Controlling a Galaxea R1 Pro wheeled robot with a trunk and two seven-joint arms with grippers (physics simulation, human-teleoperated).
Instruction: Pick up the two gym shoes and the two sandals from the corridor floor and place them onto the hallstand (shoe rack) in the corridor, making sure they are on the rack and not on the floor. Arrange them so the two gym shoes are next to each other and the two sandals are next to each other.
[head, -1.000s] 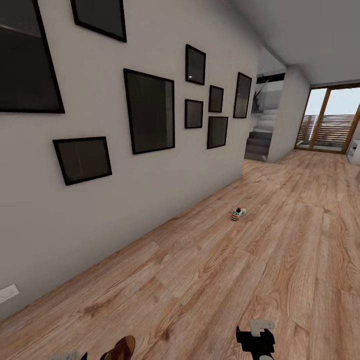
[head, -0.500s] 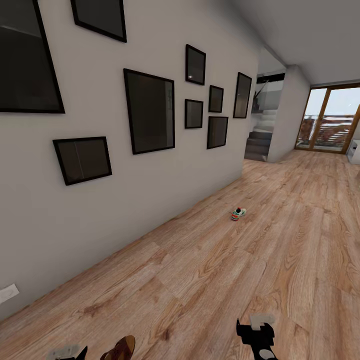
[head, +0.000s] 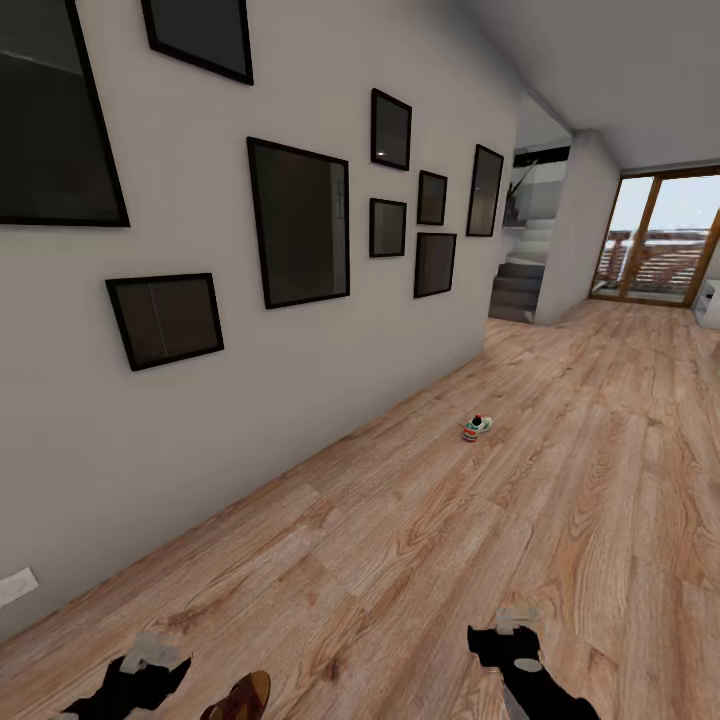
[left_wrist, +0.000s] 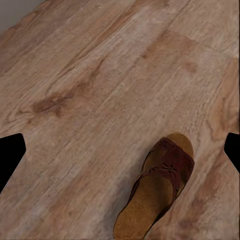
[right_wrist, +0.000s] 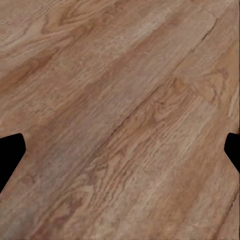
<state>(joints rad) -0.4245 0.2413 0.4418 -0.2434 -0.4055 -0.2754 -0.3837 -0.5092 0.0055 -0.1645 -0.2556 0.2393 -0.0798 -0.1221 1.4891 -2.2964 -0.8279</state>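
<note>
Wood-plank floor (head: 560, 480): 1 sandal (head: 240, 697) cut off, distant gym shoe (head: 477, 427) tiny; both grippers' fingers wide.

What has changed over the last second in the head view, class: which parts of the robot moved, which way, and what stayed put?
The black left gripper rose from the bottom edge into fuller view; the black right gripper extended slightly forward and left. Neither took hold of anything. The brown flat sandal, the distant white gym shoe with green stripes, the wood-plank corridor floor and the black picture frames stayed as they were.
</note>
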